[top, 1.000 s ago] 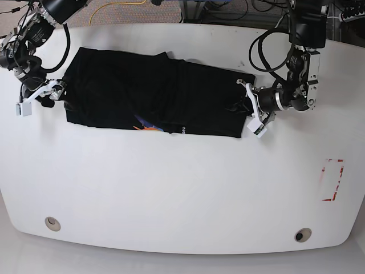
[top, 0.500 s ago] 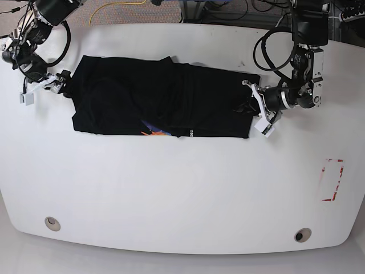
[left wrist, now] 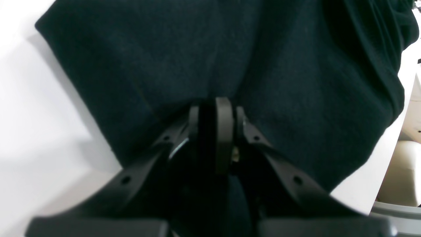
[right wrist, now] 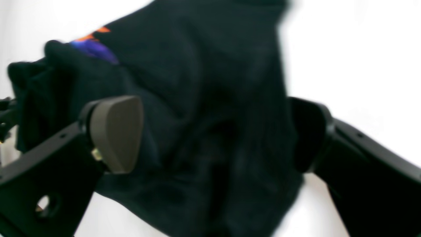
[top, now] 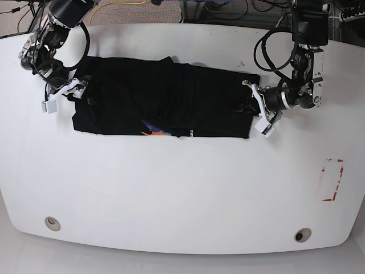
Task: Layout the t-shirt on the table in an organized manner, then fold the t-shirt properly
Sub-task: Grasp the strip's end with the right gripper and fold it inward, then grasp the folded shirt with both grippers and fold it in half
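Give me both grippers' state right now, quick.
Left gripper: shut on the t-shirt, pinching its edge.
Right gripper: open wide, pads either side of bunched cloth, not clamping it.

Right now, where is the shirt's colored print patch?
In the base view, the blue-orange print patch sits on the t-shirt's near edge, left of centre, just left of the tiny white label mark.
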Robot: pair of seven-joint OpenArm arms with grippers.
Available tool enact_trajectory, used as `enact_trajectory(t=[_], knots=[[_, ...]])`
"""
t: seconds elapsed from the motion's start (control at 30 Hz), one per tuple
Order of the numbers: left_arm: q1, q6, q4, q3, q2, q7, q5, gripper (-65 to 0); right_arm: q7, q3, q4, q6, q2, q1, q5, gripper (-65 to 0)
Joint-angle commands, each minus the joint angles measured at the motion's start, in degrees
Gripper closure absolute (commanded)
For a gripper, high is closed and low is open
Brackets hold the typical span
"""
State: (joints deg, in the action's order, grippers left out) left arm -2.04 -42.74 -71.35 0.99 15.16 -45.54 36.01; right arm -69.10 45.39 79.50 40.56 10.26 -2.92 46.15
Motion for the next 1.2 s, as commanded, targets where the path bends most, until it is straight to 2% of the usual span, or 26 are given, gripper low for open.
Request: enact_trajectory(t=[0.0,0.23,0.27,0.33,0.4,0.63,0.7,1.0,1.17], knots=[[0.86,2.74,0.71,0.02,1.15,-7.34,-8.8,-5.1,-2.5,-1.47,0.19,-0.56,-0.55,0.15,-2.06,-65.0],[0.86,2.74,0.71,0.02,1.06,-7.34,-8.71,-5.1,-1.89,-4.02,0.19,-0.56,-2.75,1.03,-2.24,-65.0],[0.86,2.74,0.71,0.02,1.06,-7.34,-8.71,-5.1,-1.27,-4.11,0.19,-0.56,-2.75,1.03,-2.24,-63.3],[0.86,2.74,0.71,0.02,1.06,-7.34,-8.71,-5.1,0.05,-4.2,0.19,-0.56,-2.83,1.12,-2.24,-57.1],[0.86,2.74,0.71,0.1,1.06,-7.34,-8.71,-5.1,1.01,-4.29,0.1,-0.56,-2.66,1.2,-2.24,-47.7],[0.86,2.74,0.71,0.1,1.06,-7.34,-8.89,-5.1,1.36,-4.37,0.8,-0.56,-1.25,2.35,-2.24,-10.3],[0.86,2.74,0.71,0.1,0.97,-7.43,-8.89,-5.1,1.36,-4.37,1.51,-0.56,-0.72,2.35,-2.24,-4.4],[0.86,2.74,0.71,0.19,0.62,-7.6,-8.98,-5.3,1.36,-8.68,15.04,-0.56,0.6,-0.47,-2.15,-5.1],[0.51,2.74,0.98,0.19,-2.01,-9.1,-9.06,-5.3,1.36,-11.14,23.57,-0.56,0.68,-2.66,-2.06,-5.1]])
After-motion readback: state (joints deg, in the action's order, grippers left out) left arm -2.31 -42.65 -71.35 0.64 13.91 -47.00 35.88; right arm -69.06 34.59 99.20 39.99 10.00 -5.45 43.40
